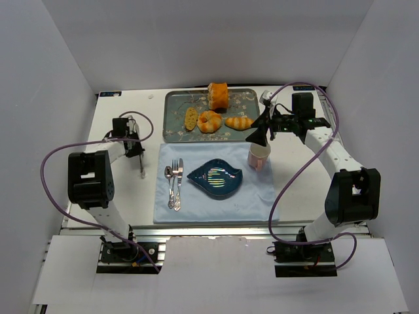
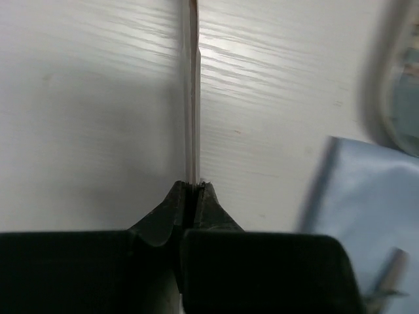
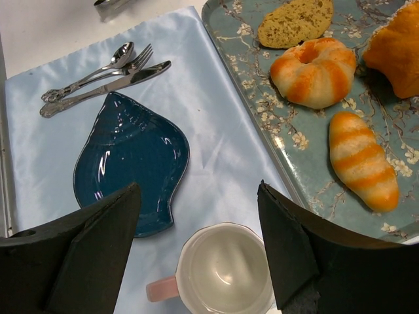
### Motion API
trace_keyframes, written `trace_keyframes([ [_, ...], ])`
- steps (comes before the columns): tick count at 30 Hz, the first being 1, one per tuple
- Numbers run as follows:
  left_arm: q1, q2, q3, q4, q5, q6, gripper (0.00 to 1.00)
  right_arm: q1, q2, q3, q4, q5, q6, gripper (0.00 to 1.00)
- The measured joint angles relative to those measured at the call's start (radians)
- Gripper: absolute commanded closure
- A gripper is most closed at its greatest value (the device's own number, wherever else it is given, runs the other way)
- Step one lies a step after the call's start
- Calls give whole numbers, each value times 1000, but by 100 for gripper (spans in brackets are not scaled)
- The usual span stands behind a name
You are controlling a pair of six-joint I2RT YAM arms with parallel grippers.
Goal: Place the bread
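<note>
The bread is four pieces on the flowery tray (image 3: 262,98) at the far side of the table (image 2: 91,98): a long stripy roll (image 3: 362,161), a stripy ring bun (image 3: 314,70), a flat speckled slice (image 3: 296,21) and an orange chunk (image 3: 396,49). None of it is on the blue shell plate (image 3: 131,167), which sits on the light blue cloth (image 3: 209,131) beside the spoon (image 3: 118,57), fork (image 3: 134,60) and knife (image 3: 131,78). My right gripper (image 3: 198,190) is spread wide and holds nothing, hanging over the pink cup (image 3: 226,268) near the tray. My left gripper (image 2: 192,186) is pinched tight on a thin metal strip (image 2: 192,98) over the bare table, left of the cloth
</note>
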Motion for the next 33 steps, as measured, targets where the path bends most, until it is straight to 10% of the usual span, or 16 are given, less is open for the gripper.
trace_keyframes([
  [12,-66,-156,81,32,368,-300,60,-11,0,-1,29,2,28,23],
  [33,-205,51,386,-118,290,-244,52,-26,-4,-22,64,-10,55,23],
])
